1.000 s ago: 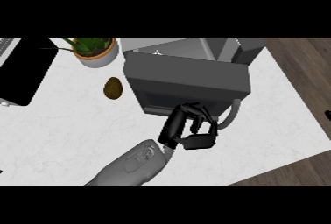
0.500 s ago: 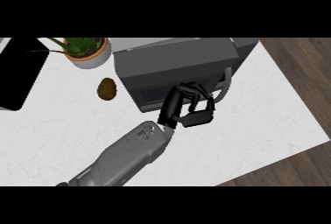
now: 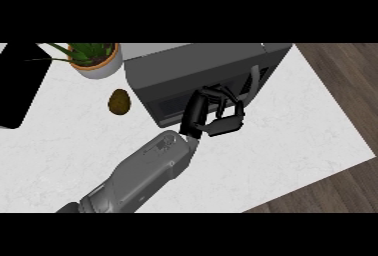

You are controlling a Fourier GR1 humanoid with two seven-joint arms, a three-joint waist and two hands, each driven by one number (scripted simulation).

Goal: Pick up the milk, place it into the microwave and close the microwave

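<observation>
The dark grey microwave [image 3: 199, 65] stands at the back of the white counter [image 3: 295, 145], its front with the dark window [image 3: 171, 106] facing me. Its door lies close against the body, with the light handle bar [image 3: 253, 84] at its right. My right hand [image 3: 215, 116] is at the front, just left of the handle, fingers loosely bent and touching the door, with nothing showing between fingers and thumb. The milk shows nowhere. My left hand is out of view.
A potted plant [image 3: 94, 59] stands at the back left. A brown oval fruit [image 3: 119, 101] lies left of the microwave. A black panel [image 3: 18, 85] covers the far left. The counter's right edge [image 3: 347, 125] drops off to a wooden floor.
My right hand has moved up and in against the microwave's front. The door's handle has swung in closer to the body.
</observation>
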